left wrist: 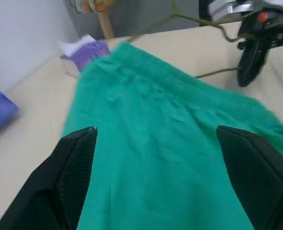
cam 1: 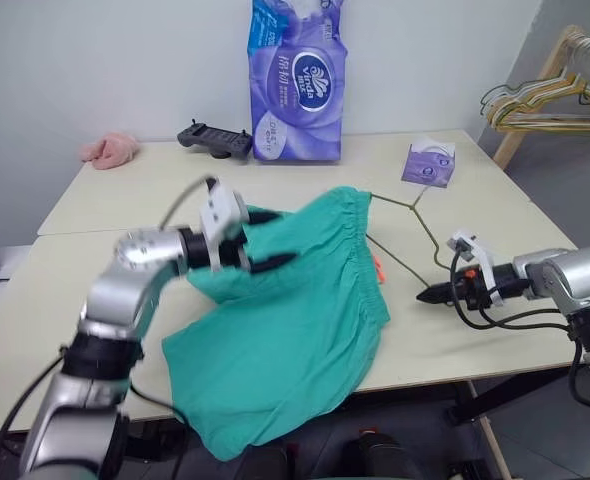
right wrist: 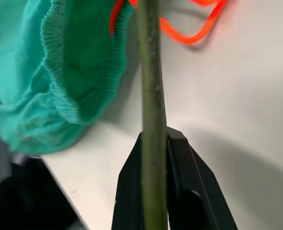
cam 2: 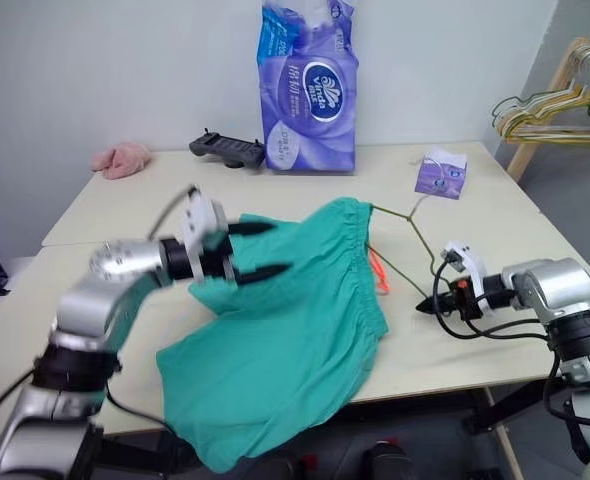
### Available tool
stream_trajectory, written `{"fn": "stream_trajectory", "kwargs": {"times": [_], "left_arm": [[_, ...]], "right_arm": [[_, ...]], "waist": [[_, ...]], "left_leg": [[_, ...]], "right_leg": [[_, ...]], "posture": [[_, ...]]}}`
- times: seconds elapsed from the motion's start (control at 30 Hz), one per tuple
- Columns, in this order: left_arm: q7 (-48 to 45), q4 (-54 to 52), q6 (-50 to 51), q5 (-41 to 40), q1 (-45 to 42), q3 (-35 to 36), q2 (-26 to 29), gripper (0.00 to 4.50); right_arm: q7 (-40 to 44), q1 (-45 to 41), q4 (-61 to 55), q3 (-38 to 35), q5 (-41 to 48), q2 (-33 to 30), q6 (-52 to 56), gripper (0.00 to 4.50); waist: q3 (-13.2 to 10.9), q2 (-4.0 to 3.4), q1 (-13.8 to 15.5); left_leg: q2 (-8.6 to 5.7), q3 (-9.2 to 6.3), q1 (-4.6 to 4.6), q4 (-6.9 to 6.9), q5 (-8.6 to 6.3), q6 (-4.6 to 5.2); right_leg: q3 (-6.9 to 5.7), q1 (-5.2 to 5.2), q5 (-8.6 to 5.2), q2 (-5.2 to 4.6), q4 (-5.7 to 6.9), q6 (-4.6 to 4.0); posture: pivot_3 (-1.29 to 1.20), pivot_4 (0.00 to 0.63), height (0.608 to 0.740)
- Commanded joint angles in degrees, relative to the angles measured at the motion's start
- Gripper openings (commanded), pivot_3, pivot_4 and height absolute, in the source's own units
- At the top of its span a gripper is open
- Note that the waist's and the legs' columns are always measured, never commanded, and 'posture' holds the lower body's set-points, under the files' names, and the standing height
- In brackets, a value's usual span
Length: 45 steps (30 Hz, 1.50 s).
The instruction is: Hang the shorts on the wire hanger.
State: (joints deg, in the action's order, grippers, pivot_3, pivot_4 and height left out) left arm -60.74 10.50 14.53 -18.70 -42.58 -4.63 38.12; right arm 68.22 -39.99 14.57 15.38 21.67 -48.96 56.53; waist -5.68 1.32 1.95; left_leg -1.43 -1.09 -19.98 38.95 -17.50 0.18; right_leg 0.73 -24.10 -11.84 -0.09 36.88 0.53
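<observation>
Left of centre in the frame, the left gripper (cam 1: 265,240) hangs wide open and empty over the limp teal-green fabric shorts (cam 1: 285,330) – light, floppy, best taken at the gathered waistband. At lower right, the right gripper (cam 1: 430,295) is pinched shut on the thin olive-grey wire hanger (cam 1: 405,235) – stiff but springy – running under the shorts' waistband edge.

shorts (cam 1: 295,330): teal, rumpled on table | wire hanger (cam 1: 407,236): partly inside waistband

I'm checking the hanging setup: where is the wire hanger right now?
In the eye views the wire hanger lies on the table's right half, partly under the shorts, its near end pinched in the right gripper.
</observation>
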Motion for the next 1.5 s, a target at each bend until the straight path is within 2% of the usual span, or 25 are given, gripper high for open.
{"fn": "stream_trajectory", "kwargs": {"times": [0.03, 0.13, 0.23, 0.3, 0.43, 0.57, 0.83, 1.13, 1.23, 1.33, 1.37, 1.5], "left_arm": [[-4.94, 16.28, -8.79, 5.21, -14.81, -1.09, -0.11, 4.20], [-10.00, 30.76, -14.61, 9.26, -26.10, -3.20, -1.60, 4.20], [-16.29, 41.96, -19.69, 13.46, -33.01, -6.14, -2.93, 4.20], [-16.05, 48.60, -23.66, 16.99, -36.81, -7.57, -4.21, 4.20], [-16.04, 56.70, -27.22, 23.29, -41.22, -10.54, -5.61, 4.20], [-11.24, 60.57, -30.73, 27.65, -42.66, -11.44, -7.93, 4.20], [-12.27, 62.27, -33.07, 31.77, -40.65, -11.93, -11.63, 4.20], [-9.84, 62.51, -35.65, 35.04, -38.28, -12.43, -12.16, 4.20], [-7.91, 62.75, -34.87, 34.65, -38.02, -11.31, -12.33, 3.61], [-7.63, 62.73, -35.08, 34.40, -37.82, -10.93, -12.24, 2.72], [-7.67, 62.72, -35.08, 34.39, -37.78, -10.80, -12.20, 2.56], [-7.66, 62.64, -35.14, 34.37, -37.57, -10.08, -12.10, 2.52]], "right_arm": [[-2.70, -5.50, -0.60, 0.22, -5.36, 0.38, -7.45, 0.00], [-4.62, -9.09, -0.70, 2.26, -9.69, 2.04, -11.28, 0.00], [-6.97, -12.02, -2.19, 3.30, -12.80, 4.34, -12.46, 0.00], [-8.35, -12.78, -4.22, 4.28, -15.41, 4.98, -14.57, 0.00], [-9.77, -12.97, -8.78, 4.26, -17.83, 5.39, -15.02, 0.00], [-10.20, -12.59, -13.15, 4.79, -20.64, 4.39, -17.56, 0.00], [-10.90, -14.11, -17.83, 4.80, -25.37, 5.34, -20.29, 0.00], [-10.70, -15.09, -20.70, 4.61, -27.61, 6.71, -20.94, 0.00], [-10.66, -15.03, -21.48, 4.68, -27.56, 7.52, -20.89, 0.00], [-10.70, -14.85, -21.70, 4.51, -27.36, 7.98, -20.46, 0.00], [-10.68, -14.83, -21.78, 4.49, -27.39, 8.03, -20.43, 0.00], [-10.73, -14.78, -22.51, 4.32, -27.26, 8.35, -19.83, 0.00]], "waist": [[0.00, 0.00, -0.19], [0.01, 0.00, -0.45], [0.03, -0.03, -0.75], [0.03, -0.04, -0.71], [0.05, -0.02, -0.60], [0.05, -0.02, -0.49], [0.06, -0.02, -0.58], [0.08, -0.02, -0.66], [0.08, -0.02, -0.64], [0.08, -0.02, -0.65], [0.08, -0.02, -0.64], [0.08, -0.02, -0.63]], "left_leg": [[-0.01, 0.03, -0.02, 0.00, 0.00, 0.00], [-0.04, 0.13, -0.02, -0.04, -0.01, 0.01], [-0.03, 0.27, -0.10, -0.09, -0.02, 0.03], [-0.02, 0.27, -0.16, -0.09, -0.04, 0.07], [-0.02, 0.16, -1.13, 0.10, -0.03, 0.06], [-0.05, 0.11, -1.28, 0.09, -0.03, 0.06], [-0.13, 0.10, -1.44, 0.11, -0.03, 0.06], [-0.10, 0.10, -1.37, 0.14, -0.03, 0.05], [-0.11, 0.11, -1.38, 0.15, -0.03, 0.05], [-0.12, 0.12, -1.38, 0.16, -0.03, 0.05], [-0.12, 0.12, -1.38, 0.16, -0.02, 0.05], [-0.11, 0.09, -1.38, 0.17, -0.02, 0.05]], "right_leg": [[-0.01, -0.02, 0.01, 0.00, -0.01, 0.01], [0.02, -0.06, 0.01, -0.02, -0.03, 0.01], [0.09, -0.21, 0.03, -0.01, -0.02, -0.02], [0.13, -0.30, 0.06, 0.00, 0.03, -0.07], [0.15, -1.22, 0.23, 0.00, 0.24, -0.27], [0.11, -1.33, 0.24, -0.10, 0.20, -0.28], [0.09, -1.44, 0.28, -0.13, 0.20, -0.23], [0.10, -1.44, 0.31, -0.10, 0.30, -0.27], [0.10, -1.43, 0.31, -0.11, 0.31, -0.27], [0.10, -1.43, 0.32, -0.13, 0.31, -0.27], [0.09, -1.44, 0.32, -0.13, 0.32, -0.28], [0.08, -1.43, 0.32, -0.12, 0.34, -0.28]], "posture": [[0.11, 0.045, 0.740], [0.10, 0.038, 0.740], [0.09, 0.030, 0.740], [0.09, 0.028, 0.740], [0.08, 0.025, 0.740], [0.07, 0.021, 0.740], [0.05, 0.019, 0.740], [0.05, 0.025, 0.740], [0.05, 0.029, 0.740], [0.05, 0.030, 0.740], [0.05, 0.032, 0.740], [0.05, 0.035, 0.740]]}}
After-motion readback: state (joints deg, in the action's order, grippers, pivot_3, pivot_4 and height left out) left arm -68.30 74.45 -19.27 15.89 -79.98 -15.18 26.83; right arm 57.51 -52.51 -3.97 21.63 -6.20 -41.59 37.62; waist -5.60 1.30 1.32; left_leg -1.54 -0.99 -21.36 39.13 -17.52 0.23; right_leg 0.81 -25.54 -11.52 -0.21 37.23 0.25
